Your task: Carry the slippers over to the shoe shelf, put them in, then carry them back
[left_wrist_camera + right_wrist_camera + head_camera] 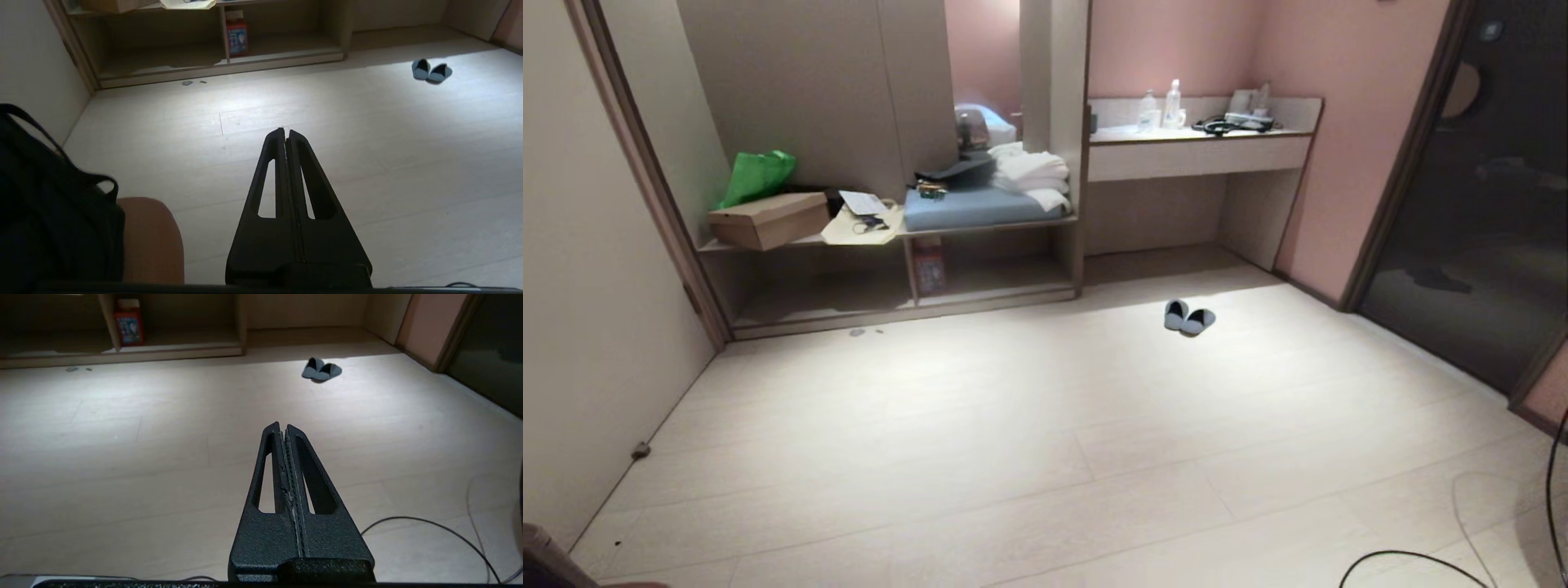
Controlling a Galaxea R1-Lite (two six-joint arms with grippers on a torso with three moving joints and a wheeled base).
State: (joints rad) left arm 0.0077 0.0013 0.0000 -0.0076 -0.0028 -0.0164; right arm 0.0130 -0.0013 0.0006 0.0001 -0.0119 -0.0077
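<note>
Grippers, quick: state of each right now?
Left end effector: closed, holding nothing.
Right end effector: closed, holding nothing.

L gripper (286,132): fingers pressed together, empty, aimed fwd & down, held off the floor | R gripper (282,426): same, fingers together, empty | neither arm in head view

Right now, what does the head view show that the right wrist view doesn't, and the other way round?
Head view only: the shoebox, green bag, towels and the desk counter with bottles. Right wrist view only: the right hand, shut and empty, well short of the slippers. Both show the slippers together on the floor, outside the shoe shelf, and a red pack by its divider.
</note>
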